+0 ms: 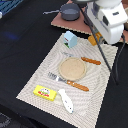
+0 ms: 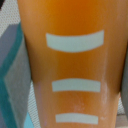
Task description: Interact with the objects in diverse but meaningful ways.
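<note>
Gripper (image 1: pixel 95 36): hidden behind the white wrist housing in the exterior view, and its fingers are clamped on the orange block; the wrist view is filled by the orange rectangular block (image 2: pixel 75 65), very close to the lens, bearing three pale horizontal bars and no readable writing, with a grey-teal surface at one edge. Placemat (image 1: pixel 100 85), pale and woven, taken as landmark on the black table (image 1: pixel 20 45); orange rectangular block at the mat's far corner, beneath the arm. Pale blue house-shaped carton (image 1: pixel 70 39): far edge of the mat, upright. Tan plate (image 1: pixel 72 68): mat's centre; orange-handled cutlery (image 1: pixel 91 61) beside it, a fork with orange handle (image 1: pixel 70 82) on the nearer side. Small yellow packet with red marks (image 1: pixel 44 92): mat's near edge, print too small to read; white elongated piece (image 1: pixel 65 99) just beside it. Grey pot (image 1: pixel 70 12): beyond the mat, on a brown board (image 1: pixel 60 21).
</note>
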